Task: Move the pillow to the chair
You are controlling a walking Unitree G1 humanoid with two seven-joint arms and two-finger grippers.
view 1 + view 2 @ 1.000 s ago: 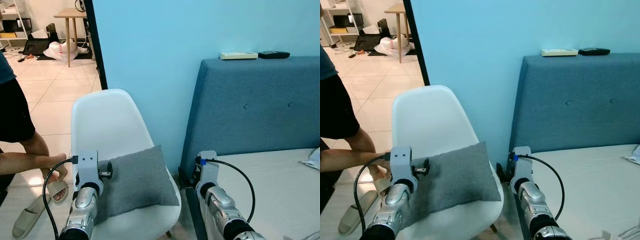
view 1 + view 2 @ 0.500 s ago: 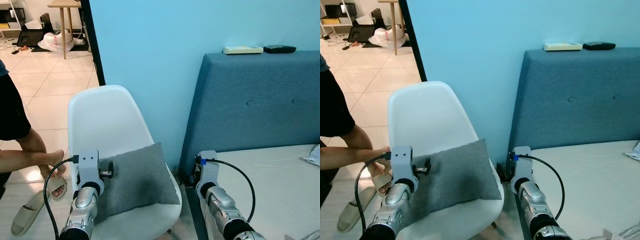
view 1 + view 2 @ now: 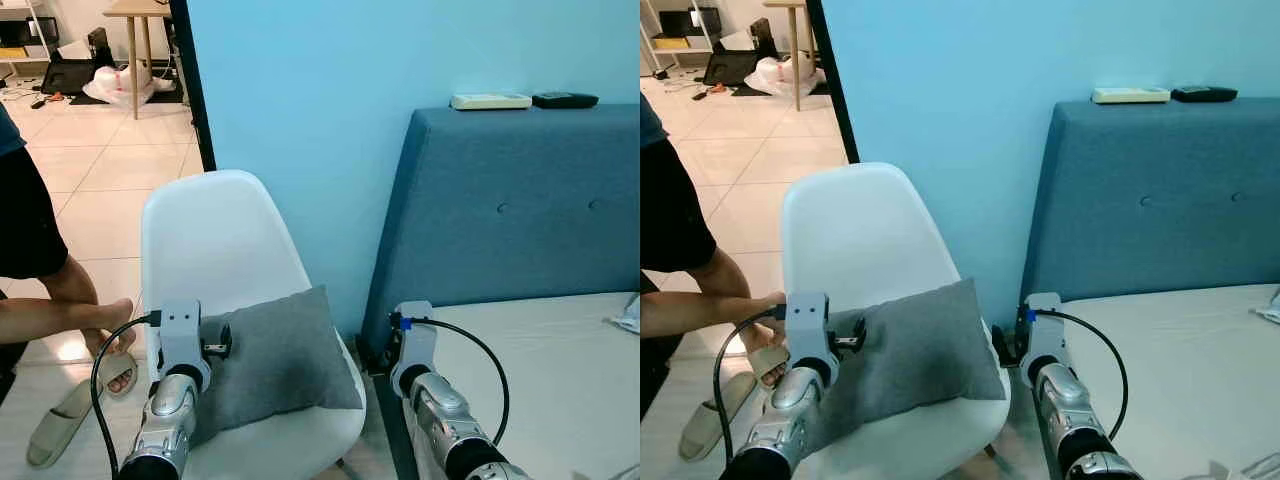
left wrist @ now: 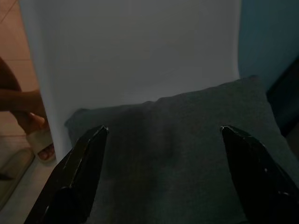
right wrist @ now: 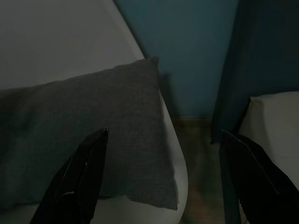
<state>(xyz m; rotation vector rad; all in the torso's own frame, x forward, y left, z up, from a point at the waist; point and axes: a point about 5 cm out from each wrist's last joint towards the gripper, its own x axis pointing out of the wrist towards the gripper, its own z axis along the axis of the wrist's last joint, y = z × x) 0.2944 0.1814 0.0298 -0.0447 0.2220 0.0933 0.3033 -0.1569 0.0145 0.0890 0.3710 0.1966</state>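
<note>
**Pillow lying on chair seat, both jaws spread and empty**

We see the grey pillow lying on the seat of the white chair, its long side tilted up against the lower backrest and one corner reaching the seat's edge nearest the bed. In the left wrist view the pillow lies ahead of the left gripper, whose jaws stand wide apart with nothing between them. We cannot tell whether the tips touch the fabric. In the right wrist view the right gripper also has its jaws wide apart and empty; it looks across the pillow's end and the gap between chair and bed.

From the head camera, the left arm sits over the pillow's left end and the right arm sits beside the corner of the bed. The blue headboard carries two remote controls on its top: a white one and a black one. A person sits at the left, a sandal near their feet. A wooden table stands in the far room.
</note>
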